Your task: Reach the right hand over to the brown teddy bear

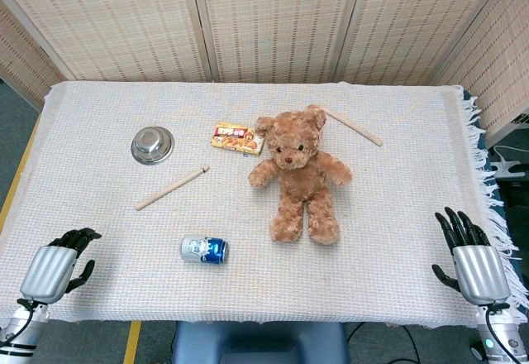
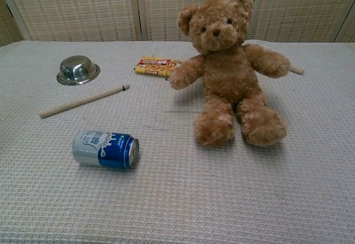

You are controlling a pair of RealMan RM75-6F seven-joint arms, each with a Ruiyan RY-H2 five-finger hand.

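Teddy bear (image 1: 299,175); brown, fuzzy, sitting upright

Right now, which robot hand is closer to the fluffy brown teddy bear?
Right. The right hand sits beyond the fluffy brown teddy bear's feet; the left hand is farther, past the blue can.

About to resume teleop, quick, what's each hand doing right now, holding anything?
Left hand: fingers curled in, holding nothing.
Right hand: open, fingers spread, holding nothing, away from the teddy bear.
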